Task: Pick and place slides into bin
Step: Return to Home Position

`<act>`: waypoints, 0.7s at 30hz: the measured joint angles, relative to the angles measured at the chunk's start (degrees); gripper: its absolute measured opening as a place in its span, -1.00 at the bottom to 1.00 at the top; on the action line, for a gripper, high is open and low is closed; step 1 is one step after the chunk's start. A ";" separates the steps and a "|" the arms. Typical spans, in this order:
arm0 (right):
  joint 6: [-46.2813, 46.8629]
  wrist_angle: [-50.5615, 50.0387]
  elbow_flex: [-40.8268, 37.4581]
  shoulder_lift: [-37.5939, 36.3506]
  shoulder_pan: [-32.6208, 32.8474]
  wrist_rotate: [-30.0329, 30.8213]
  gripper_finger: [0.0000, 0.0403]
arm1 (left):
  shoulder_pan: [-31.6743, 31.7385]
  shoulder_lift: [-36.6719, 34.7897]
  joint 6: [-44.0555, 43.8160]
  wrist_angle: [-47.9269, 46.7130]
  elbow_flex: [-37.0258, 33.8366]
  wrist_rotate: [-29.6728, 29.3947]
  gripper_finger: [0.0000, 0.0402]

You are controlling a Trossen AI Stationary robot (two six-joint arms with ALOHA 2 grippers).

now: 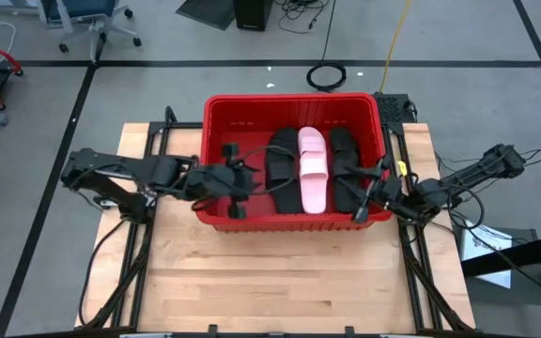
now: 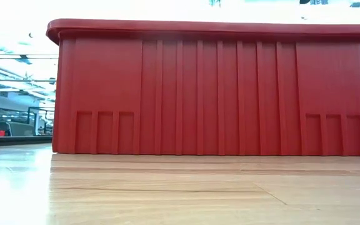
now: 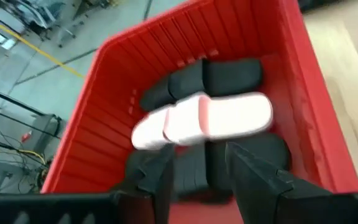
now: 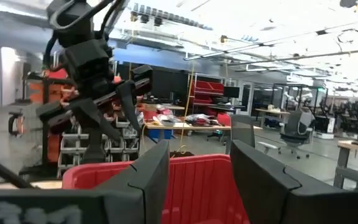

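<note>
Slides (image 1: 313,178) in red bin (image 1: 289,99); my left gripper (image 1: 235,180) over its left end, right gripper (image 1: 366,197) at its right rim, both spread, empty.
Likely light, bendy: I'd pinch the strap (image 3: 182,118).

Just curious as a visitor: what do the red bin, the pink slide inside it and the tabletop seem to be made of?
Red bin: likely moulded plastic, slightly glossy, with ribbed walls. Pink slide: probably foam or rubber, matte and smooth; uncertain. Tabletop: pale wood strips with visible grain, faintly shiny.
</note>
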 joint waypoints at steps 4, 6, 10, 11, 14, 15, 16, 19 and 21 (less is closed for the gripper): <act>-5.56 -0.17 0.00 -0.09 1.14 0.62 -0.21 | -2.21 -2.19 -2.94 -5.33 -0.01 -1.07 -0.27; -6.96 -0.56 0.00 -0.13 1.23 1.88 -0.21 | -3.05 -2.83 -5.23 -6.41 -0.01 -2.90 -0.27; -10.28 -1.38 0.00 -0.13 1.21 2.13 -0.21 | -4.60 -3.20 -7.55 -6.32 -0.01 -7.66 -0.27; -10.01 -1.84 0.00 -0.15 1.23 2.69 -0.21 | -5.06 -3.12 -7.92 -6.36 -0.01 -7.96 -0.27; -1.46 -3.18 0.00 -0.12 1.23 5.66 -0.21 | -5.99 -3.08 -8.57 -5.97 -0.13 -7.51 -0.27; 1.24 -3.59 0.00 -0.26 1.21 7.02 -0.21 | -6.25 -3.21 -8.53 -4.52 -0.89 -7.53 -0.27; 3.45 -3.75 0.00 -0.73 1.21 8.05 -0.21 | -6.42 -3.28 -7.86 -2.26 -2.10 -7.64 -0.27; 6.90 -6.61 0.00 -3.05 0.79 3.81 -0.21 | -6.19 -6.15 -3.93 7.72 -9.42 -6.30 -0.27; 8.95 -10.53 0.00 -5.59 -0.20 -3.53 -0.21 | -4.45 -9.16 -1.70 17.39 -15.32 -3.56 -0.27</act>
